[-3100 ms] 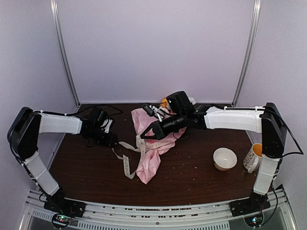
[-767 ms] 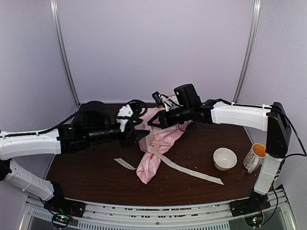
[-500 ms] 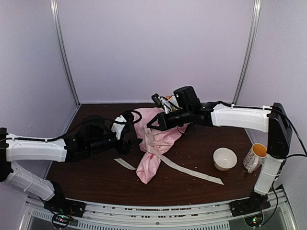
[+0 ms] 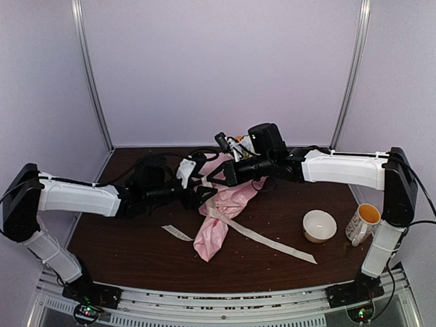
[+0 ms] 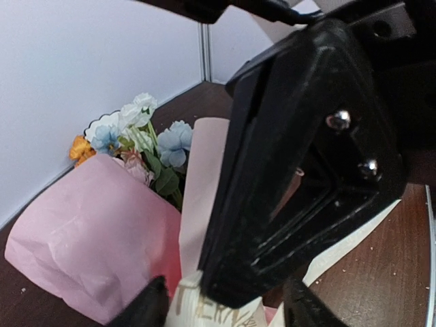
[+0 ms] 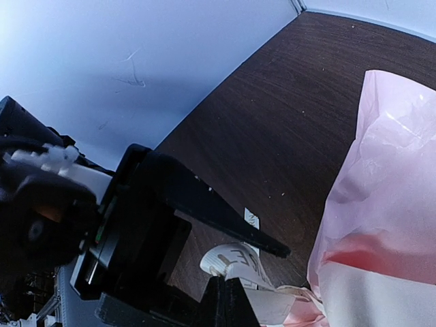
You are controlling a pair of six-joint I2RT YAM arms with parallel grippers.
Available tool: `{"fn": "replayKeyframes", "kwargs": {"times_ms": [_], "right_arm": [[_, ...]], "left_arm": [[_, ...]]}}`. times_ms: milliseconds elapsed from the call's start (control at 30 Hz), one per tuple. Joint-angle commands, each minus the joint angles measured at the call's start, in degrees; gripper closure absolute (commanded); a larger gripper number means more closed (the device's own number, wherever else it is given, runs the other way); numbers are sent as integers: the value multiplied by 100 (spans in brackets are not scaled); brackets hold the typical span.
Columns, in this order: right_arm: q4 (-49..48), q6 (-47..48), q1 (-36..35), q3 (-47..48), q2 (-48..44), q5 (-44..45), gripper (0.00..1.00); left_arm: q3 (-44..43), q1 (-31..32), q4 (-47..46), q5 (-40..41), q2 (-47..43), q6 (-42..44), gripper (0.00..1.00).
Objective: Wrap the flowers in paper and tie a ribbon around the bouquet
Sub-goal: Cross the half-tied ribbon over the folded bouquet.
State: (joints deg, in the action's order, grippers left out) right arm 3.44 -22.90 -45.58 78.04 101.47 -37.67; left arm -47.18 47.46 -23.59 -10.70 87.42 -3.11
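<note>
The right gripper sits just above the middle of the overhead view. Its jaws are pressed together on the ribbon. In its own wrist view a cream loop with printed letters bunches right at the dark fingertips.

The left gripper faces it from the left, the two sets of tips almost meeting. Its jaws are spread apart, and the left wrist view shows the ribbon's lettered edge lying between them, not pinched.

From the grip the ribbon hangs over the paper, then lies flat across the table toward the lower right of the frame. A short stretch of it lies left of the paper.

The paper is a crumpled pink bundle at the centre, narrowing toward the bottom of the frame. The flowers poke out of its upper end, with blue, white and orange blooms close to the back wall.

The table is dark brown wood dotted with pale specks. At the right stands a white bowl, and just beside it a mug that is orange inside. Both are well apart from the paper.

Pale lilac-white walls close in the back and both sides. Metal posts stand at the back corners. A metal rail along the bottom edge carries the arm bases.
</note>
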Motion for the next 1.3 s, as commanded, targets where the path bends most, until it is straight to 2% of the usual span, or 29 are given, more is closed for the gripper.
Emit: {"fn": "replayKeyframes", "kwargs": {"times_ms": [0, 33, 100, 133, 200, 300, 433, 500, 600, 700, 1133, 1267], "right_arm": [[-121, 29, -21, 40, -159, -124, 100], [-90, 37, -23, 49, -167, -134, 100], [-28, 100, -14, 37, -211, -89, 100], [1, 137, -15, 25, -246, -49, 99], [138, 220, 9, 18, -324, -10, 92], [576, 502, 39, -45, -589, 235, 70], [1012, 987, 17, -696, -1148, 1300, 56], [1054, 1160, -39, -1206, -1351, 1934, 56], [790, 1237, -173, -1969, -1527, 2136, 55], [601, 1463, -403, -2226, -1433, 2272, 55], [289, 1769, -698, -1449, -97, 1837, 61], [301, 1707, -706, -1230, 206, 1735, 69]], "left_arm": [[-208, -18, -403, -416, 164, -32, 56], [-186, -24, -431, -394, 162, -47, 73], [-122, -43, -496, -363, 158, -97, 97], [-75, -54, -540, -346, 155, -147, 100], [34, -77, -695, -339, 161, -260, 100], [156, -96, -867, -322, 164, -408, 100], [280, -112, -1070, -315, 187, -556, 100], [311, -112, -1138, -341, 205, -605, 100], [352, -122, -1207, -369, 198, -664, 100], [367, -123, -1214, -358, 202, -666, 100], [342, -167, -1164, -328, 218, -713, 100], [306, -191, -1111, -351, 225, -699, 100]]}}
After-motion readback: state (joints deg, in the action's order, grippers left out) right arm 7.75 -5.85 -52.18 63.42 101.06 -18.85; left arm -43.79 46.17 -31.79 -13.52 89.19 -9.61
